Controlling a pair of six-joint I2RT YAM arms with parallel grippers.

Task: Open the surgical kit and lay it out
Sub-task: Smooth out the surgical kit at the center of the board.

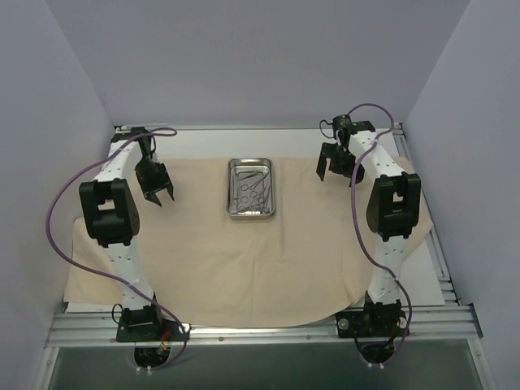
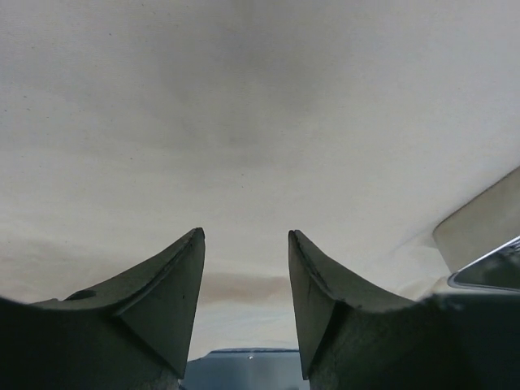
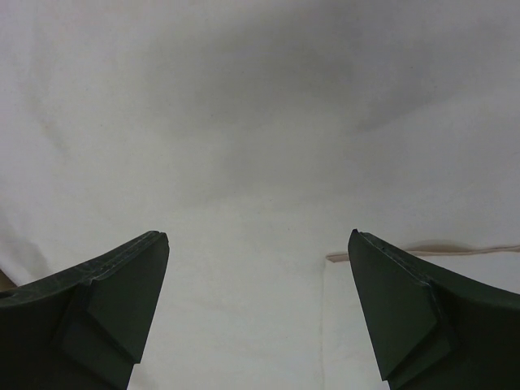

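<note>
The beige cloth wrap [image 1: 244, 260] lies spread flat as a large sheet over the table. The small steel tray [image 1: 250, 214] sits on it at the back centre, with several ring-handled instruments [image 1: 250, 188] piled inside. My left gripper [image 1: 161, 195] is open and empty, hovering over the cloth left of the tray. In the left wrist view the gripper [image 2: 246, 236] has cloth [image 2: 244, 122] below it and a tray corner [image 2: 491, 272] at the right. My right gripper [image 1: 327, 171] is open and empty right of the tray. In the right wrist view the gripper [image 3: 258, 236] is over the cloth, with a cloth edge [image 3: 455, 248] nearby.
The white table top [image 1: 203, 142] shows behind the cloth and at the right front. A metal rail [image 1: 260, 329] runs along the near edge. Pale enclosure walls stand on three sides. Purple cables [image 1: 61, 203] loop beside each arm.
</note>
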